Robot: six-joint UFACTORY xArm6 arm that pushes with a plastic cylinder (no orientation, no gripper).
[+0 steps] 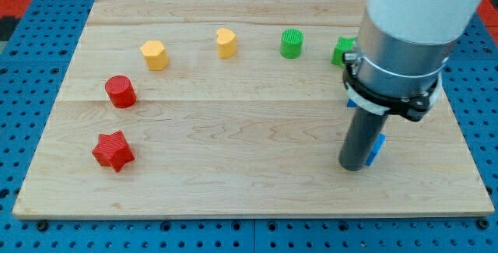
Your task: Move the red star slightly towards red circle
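The red star [113,150] lies on the wooden board [233,175] near the view's lower left. The red circle [120,91] stands just above it, a short gap apart. My tip [352,166] rests on the board at the view's right, far from both red blocks. It stands right beside a blue block [377,149], which the rod mostly hides.
A yellow hexagon block [155,54] and a yellow heart [226,42] sit along the top. A green circle [292,43] and a green block [343,50], partly hidden by the arm, sit at the top right. A blue pegboard surrounds the board.
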